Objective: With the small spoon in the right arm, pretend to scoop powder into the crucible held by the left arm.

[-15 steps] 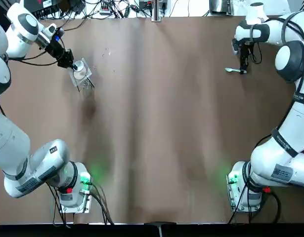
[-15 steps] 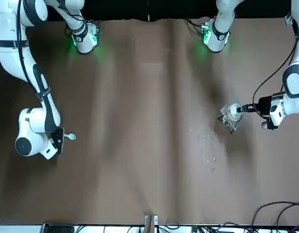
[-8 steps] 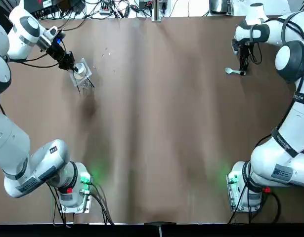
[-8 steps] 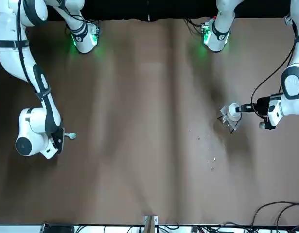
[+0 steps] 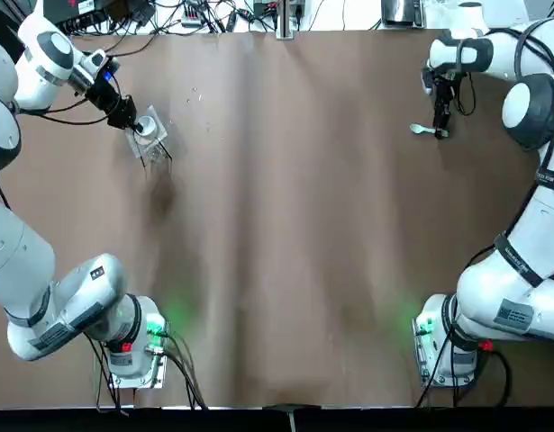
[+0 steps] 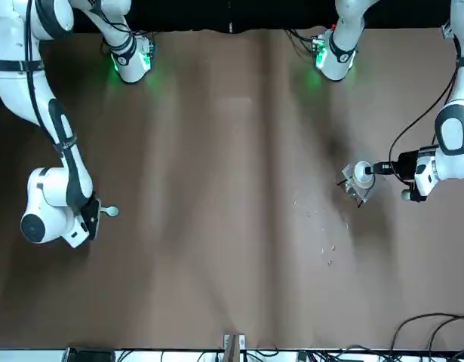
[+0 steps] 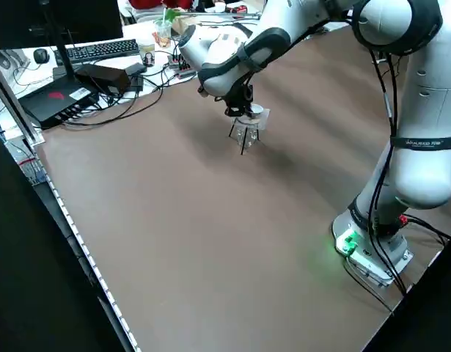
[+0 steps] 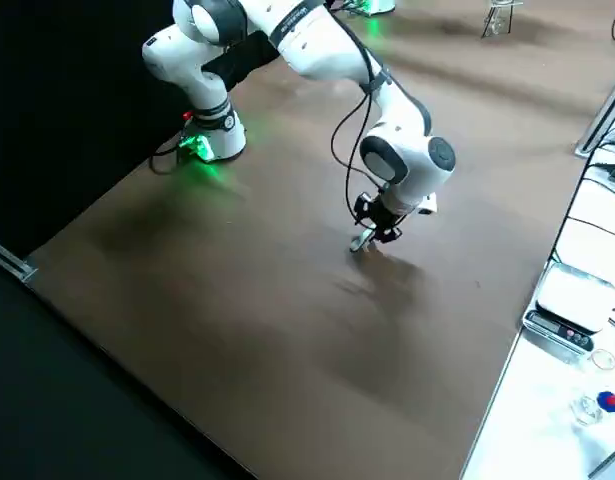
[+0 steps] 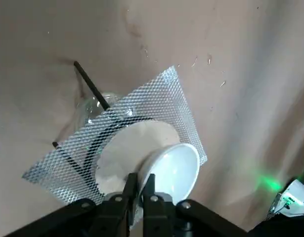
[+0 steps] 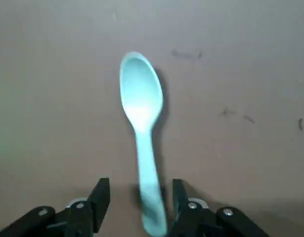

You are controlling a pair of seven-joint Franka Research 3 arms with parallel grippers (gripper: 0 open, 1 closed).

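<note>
Over on the left, the left gripper (image 9: 139, 181) has its two fingers pinched tight on the rim of the crucible (image 9: 172, 165). It's a small, smooth white cup, glossy inside, tipped so its open mouth shows. It sits at the far left of the brown table (image 5: 286, 225), over a square of silvery wire mesh (image 9: 161, 101) with a chalky white round patch at its centre. The mesh lies on thin black rod legs (image 9: 90, 85). Whether the cup touches the mesh, I cannot tell.

Across to the far right corner: the right gripper (image 10: 139, 196) points down over the spoon (image 10: 141, 101), fingers apart, one on each side of the handle and clear of it. The spoon is pale, smooth plastic with an oval bowl and a narrow straight handle, lying flat on the table with its bowl pointing away from the gripper.

Compared with a second ago, the crucible and left gripper have barely moved. The spoon lies exactly where it was.
</note>
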